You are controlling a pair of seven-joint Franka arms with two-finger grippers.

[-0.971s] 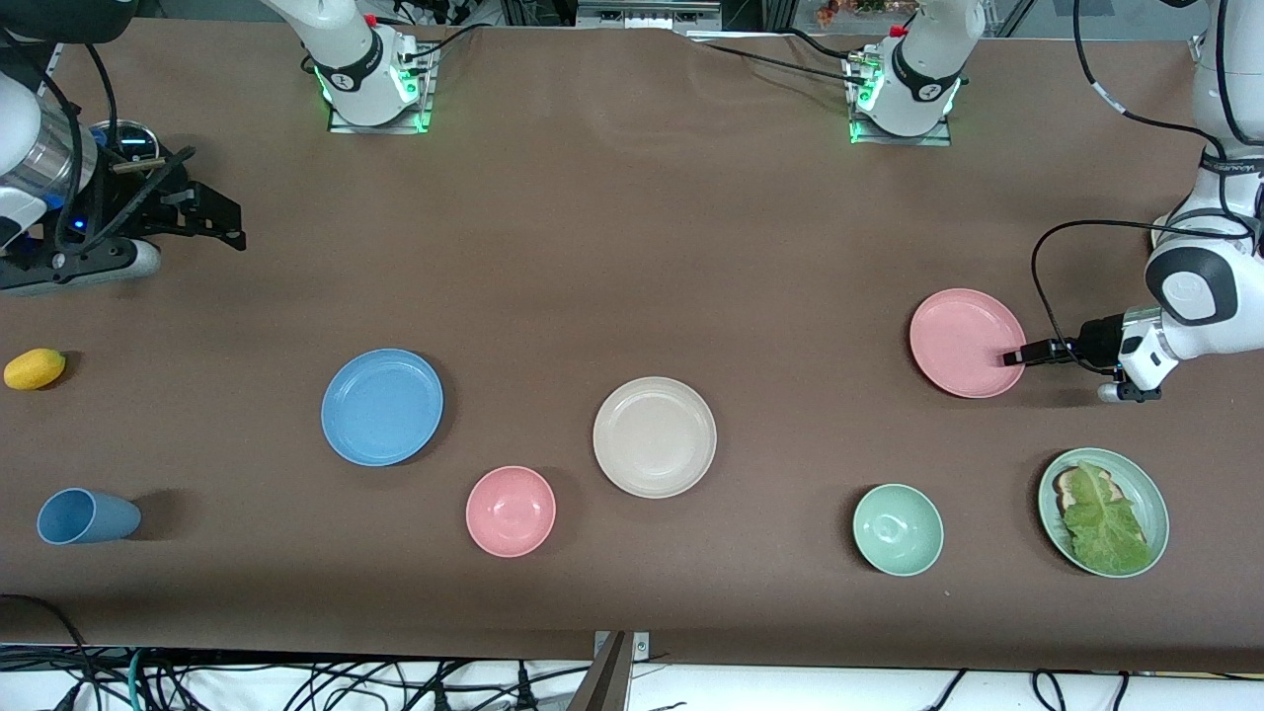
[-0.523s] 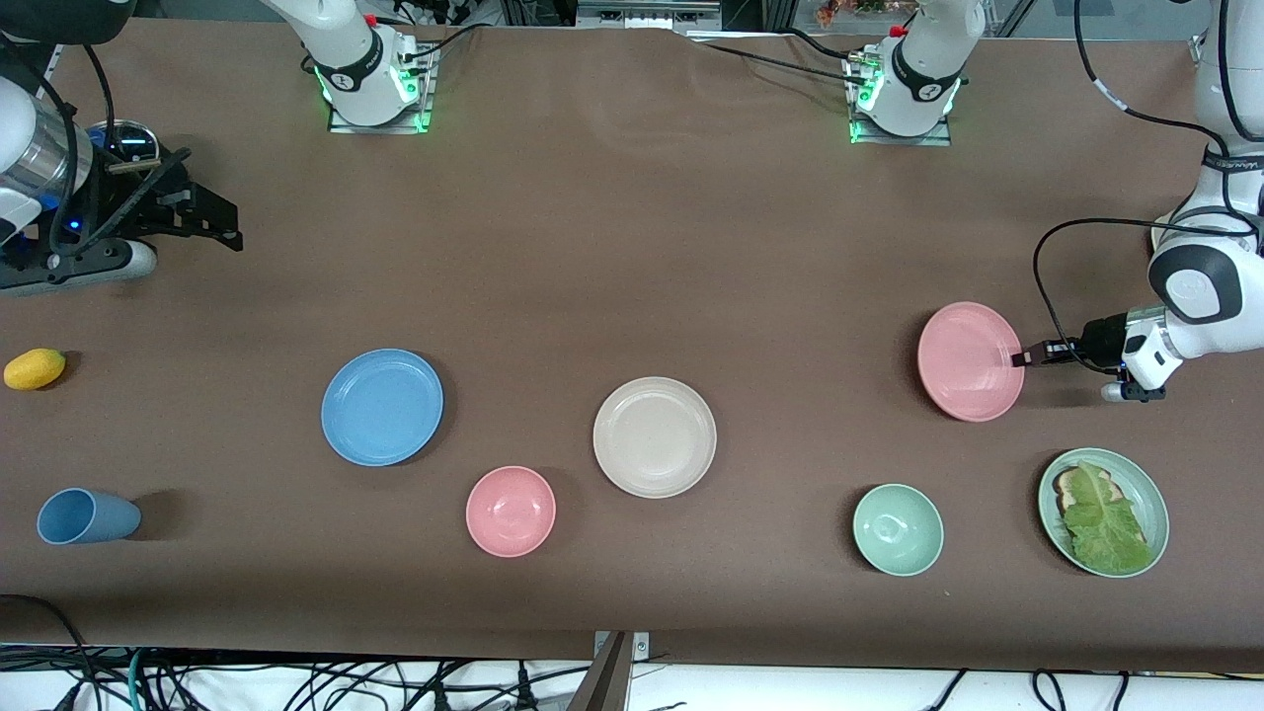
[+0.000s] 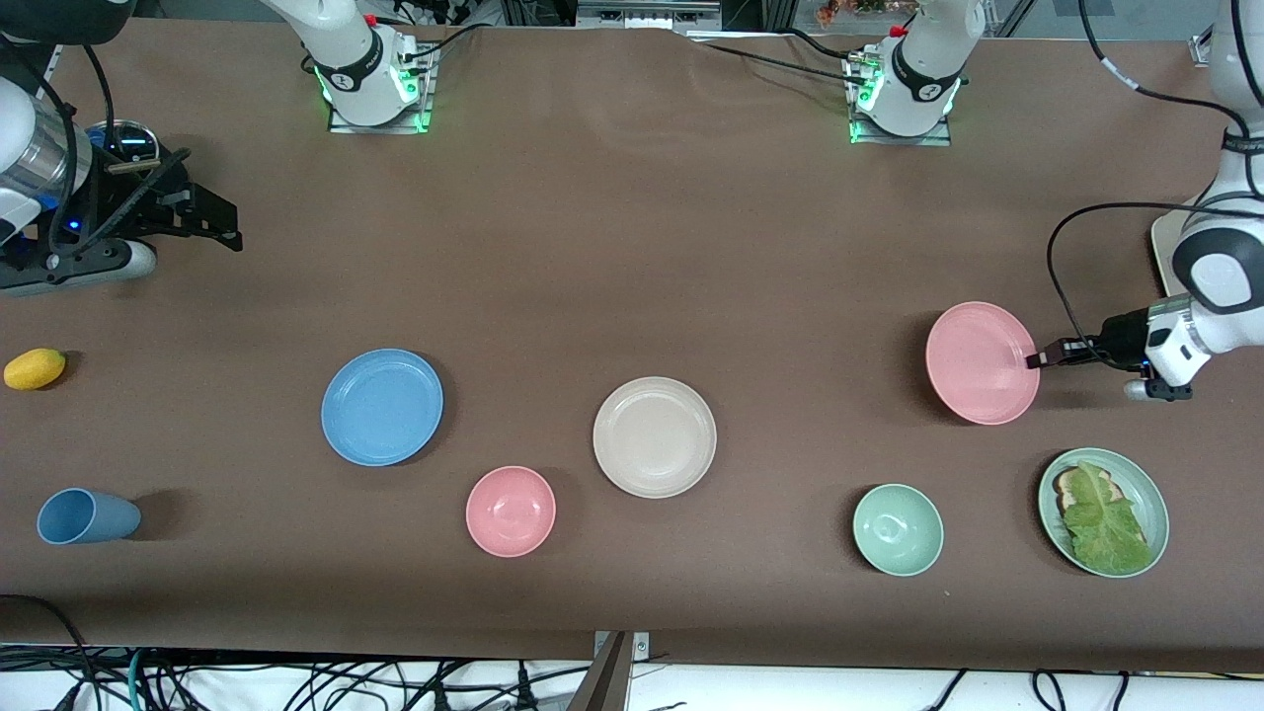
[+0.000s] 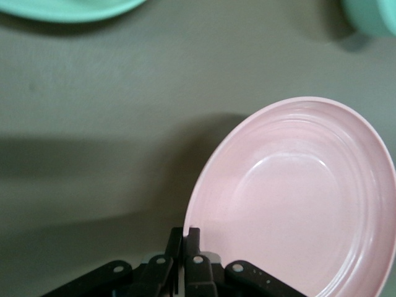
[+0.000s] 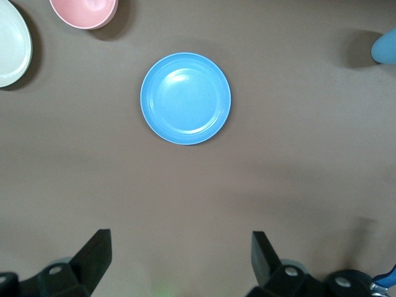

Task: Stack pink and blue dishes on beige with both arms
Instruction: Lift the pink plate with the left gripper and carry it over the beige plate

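3 empty plates: pink plate [image 3: 981, 361], tilted, at the frame's right, its rim pinched by the closed left gripper [image 3: 1033, 360]; blue plate [image 3: 382, 406] left of centre; beige plate [image 3: 655, 436] at centre, both flat. Only the left wrist view shows the pinch [image 4: 185, 238]. The right gripper [image 3: 229, 229], upper left, waits with fingers spread [image 5: 94, 255], the blue plate [image 5: 185, 98] visible from its wrist.

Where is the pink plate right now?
In the front view, the pink plate is at the left arm's end, tilted off the table, its rim pinched by the left claw.
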